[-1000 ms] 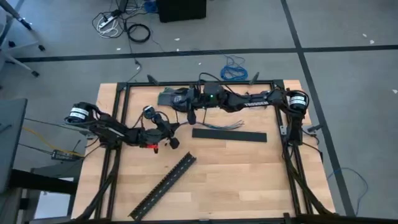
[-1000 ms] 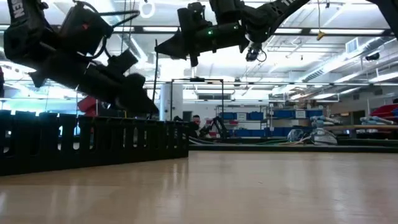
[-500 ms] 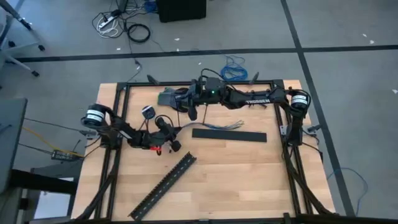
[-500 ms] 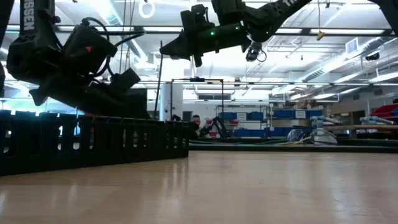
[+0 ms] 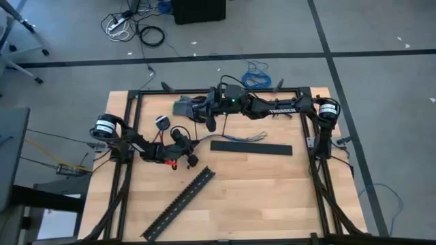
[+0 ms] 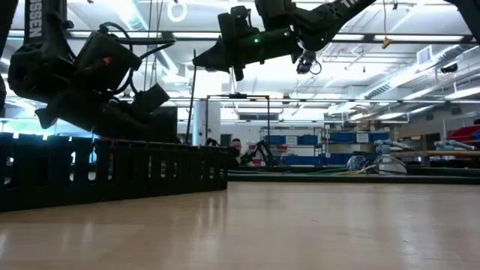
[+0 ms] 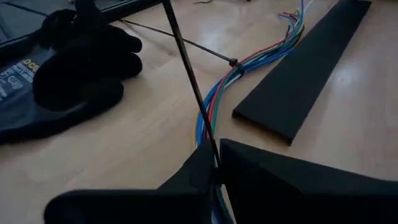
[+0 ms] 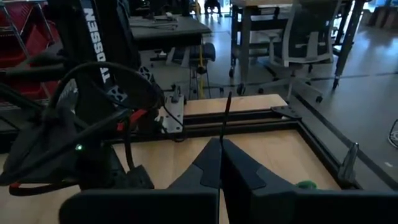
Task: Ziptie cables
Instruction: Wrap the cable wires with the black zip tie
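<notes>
- Left gripper (image 7: 214,177): fingers closed on the head end of a thin black zip tie (image 7: 186,81), whose loop already sits round the cables (image 7: 245,62). In the high view this gripper (image 5: 185,154) lies at about 10 to 11 o'clock from table centre.
- Right gripper (image 8: 221,165): fingers closed on a thin black strand, judged to be a zip tie end; raised at about 12 o'clock (image 5: 210,124).
- The cables (image 5: 242,137) lie on the table (image 5: 272,197) touching the far edge of the flat black strip (image 5: 251,148), at about 12 o'clock from centre.
- Risk: the tail slipping from the right fingers, since the tie is thin and smooth.
- Risk: a sideways pull dragging the floppy bundle, leaving the loop slack.
- Risk: the black glove (image 7: 81,59) near the tie could snag it.
- The slotted black duct (image 5: 178,203) at 7 o'clock lies well apart.
</notes>
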Available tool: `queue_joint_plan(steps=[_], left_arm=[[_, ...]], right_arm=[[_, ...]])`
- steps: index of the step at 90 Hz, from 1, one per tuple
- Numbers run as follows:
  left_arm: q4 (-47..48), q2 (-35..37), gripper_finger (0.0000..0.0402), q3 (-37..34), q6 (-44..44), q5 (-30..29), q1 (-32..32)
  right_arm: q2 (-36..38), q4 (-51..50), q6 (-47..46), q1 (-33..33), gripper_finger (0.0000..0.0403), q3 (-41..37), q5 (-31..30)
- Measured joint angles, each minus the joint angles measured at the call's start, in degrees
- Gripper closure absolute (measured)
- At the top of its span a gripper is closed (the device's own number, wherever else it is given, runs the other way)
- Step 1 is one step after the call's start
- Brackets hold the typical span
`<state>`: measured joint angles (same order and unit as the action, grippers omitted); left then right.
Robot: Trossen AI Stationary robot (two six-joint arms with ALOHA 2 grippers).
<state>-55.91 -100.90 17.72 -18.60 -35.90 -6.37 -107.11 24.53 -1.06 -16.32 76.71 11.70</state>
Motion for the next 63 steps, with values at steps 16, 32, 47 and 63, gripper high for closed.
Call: queue_joint_plan(steps=[16,32,47,63], left_arm=[[0.23,0.02,0.0383,0.0,-0.1,0.22,0.0],[0.62,0.02,0.0383,0.0,-0.14,0.71,0.0],[1.0,0.02,0.0383,0.0,-0.25,0.84,0.0],[1.57,0.02,0.0383,0.0,-1.2,0.83,0.0]], right_arm=[[0.0,0.01,0.0,-0.02,0.0403,0.0,0.02],[0.0,0.03,0.0,-0.07,0.0402,0.0,0.02],[0.0,0.08,-0.04,-0.22,0.0402,0.0,0.05],[0.0,0.07,-0.2,-0.31,0.0402,0.0,0.32]])
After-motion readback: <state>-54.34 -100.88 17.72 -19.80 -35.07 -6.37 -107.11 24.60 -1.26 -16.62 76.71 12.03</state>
